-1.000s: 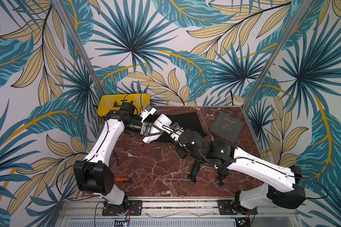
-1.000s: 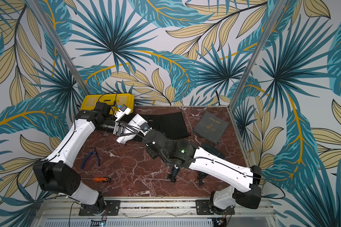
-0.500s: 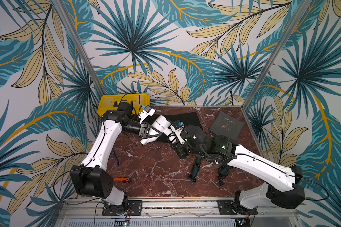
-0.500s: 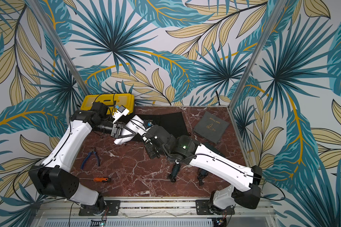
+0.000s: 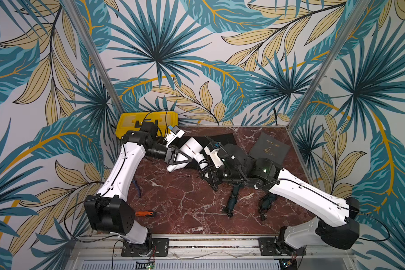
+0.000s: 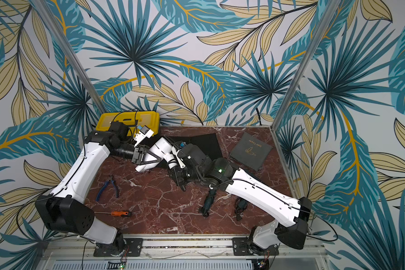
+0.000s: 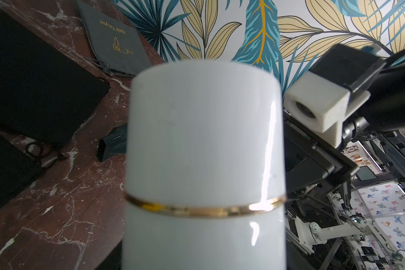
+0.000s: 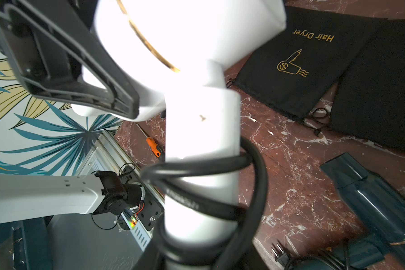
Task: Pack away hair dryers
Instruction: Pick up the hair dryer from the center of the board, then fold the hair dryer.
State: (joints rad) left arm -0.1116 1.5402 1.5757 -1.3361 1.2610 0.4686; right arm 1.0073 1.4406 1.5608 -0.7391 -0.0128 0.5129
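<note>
The left gripper (image 5: 184,156) is spread wide and clamped across the barrel of the white hair dryer (image 5: 192,145). One black finger (image 8: 84,77) presses flat against the shell. The right gripper (image 5: 206,171) is closed more narrowly on the same dryer's handle, over the cord wound round it. Both arms hold the dryer above the marble tabletop (image 5: 185,205), toward the far left, over the near edge of a black pouch.

There are three dryers. The left teal hair dryer (image 5: 232,198) and the right teal hair dryer (image 5: 267,201) lie near the middle of the table, partly under the right arm. There are three pouches:
- a printed black pouch (image 8: 290,58);
- a plain black pouch (image 8: 384,81) beside it;
- a grey pouch (image 5: 270,147) at the far right.

One yellow toolbox (image 5: 126,121) sits at the far left. One pair of blue-handled pliers (image 6: 108,187) and one orange screwdriver (image 5: 145,213) lie at the near left.

The white dryer is glossy, with a thin gold ring (image 7: 204,211) round its barrel and a black cord (image 8: 204,205) coiled about the handle.
</note>
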